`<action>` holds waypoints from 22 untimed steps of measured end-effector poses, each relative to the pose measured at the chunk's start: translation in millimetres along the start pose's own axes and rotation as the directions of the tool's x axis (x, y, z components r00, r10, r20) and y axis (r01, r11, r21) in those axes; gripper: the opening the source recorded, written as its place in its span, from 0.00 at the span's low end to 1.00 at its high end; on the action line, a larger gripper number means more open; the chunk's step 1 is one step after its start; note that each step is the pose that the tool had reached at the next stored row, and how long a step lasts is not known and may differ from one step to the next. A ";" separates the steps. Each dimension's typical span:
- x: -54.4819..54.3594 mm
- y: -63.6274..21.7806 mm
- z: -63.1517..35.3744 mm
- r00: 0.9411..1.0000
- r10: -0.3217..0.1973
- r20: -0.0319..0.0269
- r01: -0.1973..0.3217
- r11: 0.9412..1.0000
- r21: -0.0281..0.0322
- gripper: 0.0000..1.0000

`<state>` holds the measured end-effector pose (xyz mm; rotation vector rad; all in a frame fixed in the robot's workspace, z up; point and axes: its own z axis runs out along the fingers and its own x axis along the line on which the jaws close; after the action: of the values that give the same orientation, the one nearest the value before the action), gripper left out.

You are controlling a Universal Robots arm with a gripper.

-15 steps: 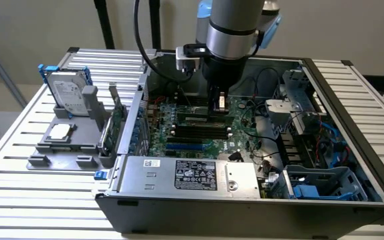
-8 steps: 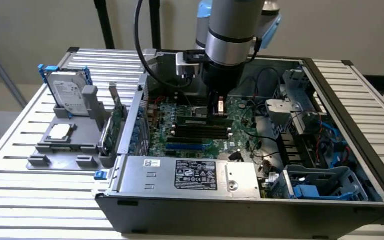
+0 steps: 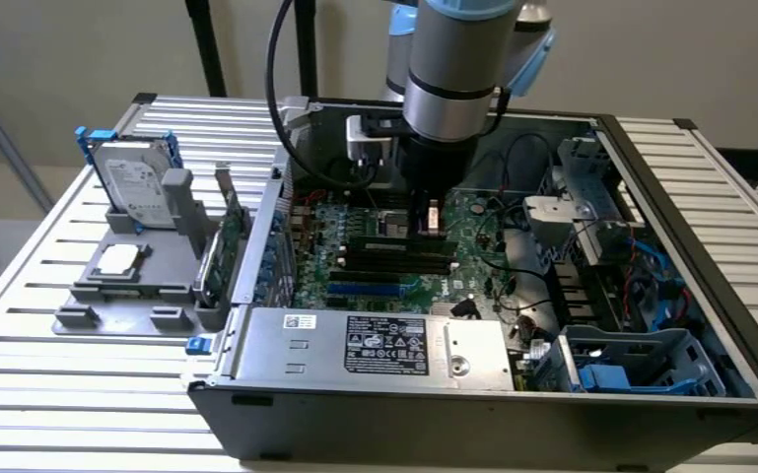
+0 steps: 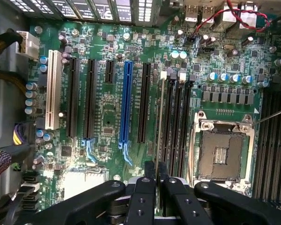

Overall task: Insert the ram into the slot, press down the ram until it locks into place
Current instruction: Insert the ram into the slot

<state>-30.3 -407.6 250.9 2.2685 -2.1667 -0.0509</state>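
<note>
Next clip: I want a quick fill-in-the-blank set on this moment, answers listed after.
1. The fingers are shut on a thin green ____, edge-on and lined up with the black slots.
2. One long expansion slot is coloured ____.
3. In the exterior view, the hard drive stands outside the case, on that view's ____.
Missing words: ram; blue; left.

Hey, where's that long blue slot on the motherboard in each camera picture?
Exterior view: the blue slot lies between the black ram slots and the silver power supply.
Wrist view: the blue slot stands between two long black card slots.
Shared landmark: the pincer, shut on the ram, beside those ram slots.
</note>
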 end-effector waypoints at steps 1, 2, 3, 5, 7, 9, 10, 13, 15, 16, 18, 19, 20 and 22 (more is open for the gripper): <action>-0.1 0.3 1.8 1.000 0.000 0.001 0.000 1.000 0.000 0.14; -0.3 0.7 3.7 1.000 0.000 0.001 0.000 1.000 0.001 0.14; -0.4 1.1 5.5 1.000 0.000 0.002 0.000 1.000 0.001 0.14; -0.6 1.7 8.8 1.000 0.000 0.006 0.000 1.000 0.003 0.14; -0.7 2.1 11.2 1.000 0.000 0.012 0.000 1.000 0.005 0.14; -0.7 2.6 13.3 1.000 -0.001 0.017 0.001 1.000 0.008 0.14; -0.8 2.7 14.2 1.000 -0.001 0.019 0.001 1.000 0.010 0.14; -0.8 3.3 16.0 1.000 -0.001 0.019 0.001 1.000 0.013 0.14; -0.7 3.9 16.9 1.000 -0.001 0.019 0.001 1.000 0.015 0.14; -0.8 4.0 17.3 1.000 -0.001 0.019 0.001 1.000 0.015 0.14; -0.8 4.1 18.5 1.000 -0.001 0.019 0.001 1.000 0.017 0.14; -0.7 4.1 19.0 1.000 -0.001 0.019 0.001 1.000 0.017 0.14; -0.7 4.2 19.5 1.000 -0.001 0.019 0.001 1.000 0.018 0.14; -0.7 4.1 20.7 1.000 -0.001 0.019 0.001 1.000 0.020 0.14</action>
<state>-35.0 -406.7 230.4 2.2894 -2.1852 -0.0512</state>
